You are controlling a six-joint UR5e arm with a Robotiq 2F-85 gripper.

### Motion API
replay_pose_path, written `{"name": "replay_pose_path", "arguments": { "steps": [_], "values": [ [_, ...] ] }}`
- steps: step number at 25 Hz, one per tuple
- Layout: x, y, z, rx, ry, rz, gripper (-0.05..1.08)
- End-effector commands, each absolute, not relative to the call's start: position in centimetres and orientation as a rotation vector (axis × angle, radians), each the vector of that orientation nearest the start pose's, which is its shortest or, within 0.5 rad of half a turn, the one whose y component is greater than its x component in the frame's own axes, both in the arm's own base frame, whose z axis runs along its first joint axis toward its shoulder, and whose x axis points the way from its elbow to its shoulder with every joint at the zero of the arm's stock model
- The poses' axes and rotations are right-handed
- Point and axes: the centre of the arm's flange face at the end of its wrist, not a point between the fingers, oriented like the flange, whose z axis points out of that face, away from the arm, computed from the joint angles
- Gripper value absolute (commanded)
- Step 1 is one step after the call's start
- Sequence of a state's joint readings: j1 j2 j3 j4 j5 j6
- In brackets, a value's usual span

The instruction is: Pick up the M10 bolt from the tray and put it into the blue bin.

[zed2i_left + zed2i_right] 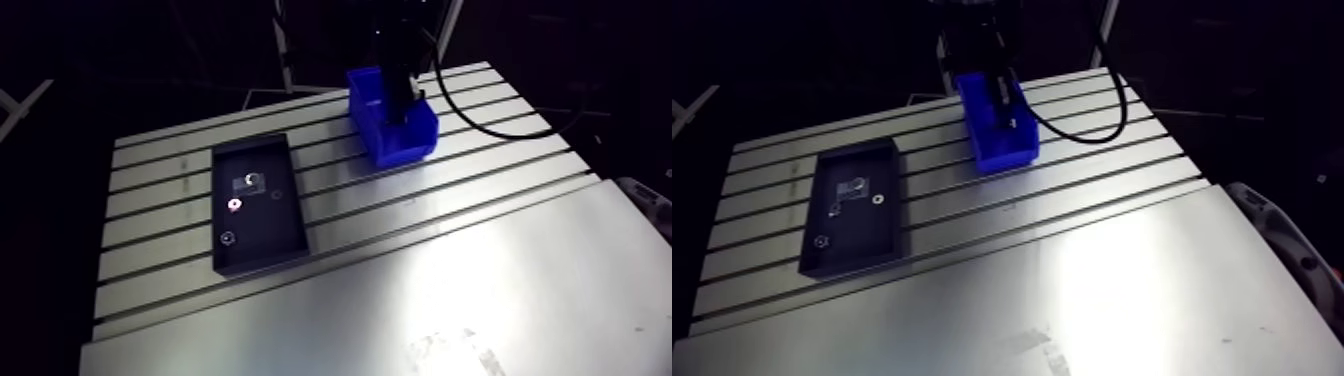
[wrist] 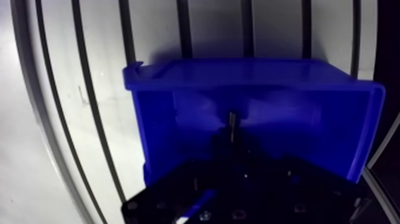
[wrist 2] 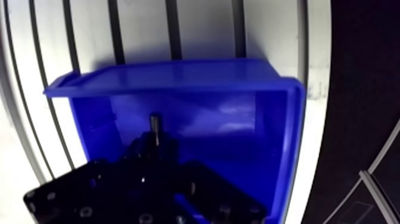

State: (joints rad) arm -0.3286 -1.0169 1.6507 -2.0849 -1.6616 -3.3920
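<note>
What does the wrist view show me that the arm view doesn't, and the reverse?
Only the wrist view: the M10 bolt gripped in the pincer, over the inside of the blue bin. Only the arm view: the black tray holding small parts, apart from the bin on the slotted table. Both: the bin with the pincer over it.

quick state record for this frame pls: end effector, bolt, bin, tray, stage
end effector: shut on the M10 bolt, poised at the open top of the blue bin
M10 bolt: shank sticks out ahead of the fingertips, seen against the bin's inside; not yet dropped
blue bin: on the slotted table, apart from the tray
tray: black, holds a few small parts
stage: bolt at bin, release left
</note>
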Motion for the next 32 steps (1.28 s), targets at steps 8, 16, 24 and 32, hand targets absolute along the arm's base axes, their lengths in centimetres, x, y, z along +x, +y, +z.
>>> {"name": "replay_pose_path", "arguments": {
  "steps": [8, 16, 24, 32],
  "values": [
    [-63.8, 8.7, 16.7, -2.022, 2.224, -0.060, 0.99],
    [-63.4, 8.3, 19.2, -2.024, 2.251, -0.048, 0.01],
    [-61.9, 7.6, 31.2, -1.988, 2.251, -0.104, 0.01],
    [-62.1, 3.4, 44.2, -1.552, 2.678, -0.038, 0.01]
  ]
}}
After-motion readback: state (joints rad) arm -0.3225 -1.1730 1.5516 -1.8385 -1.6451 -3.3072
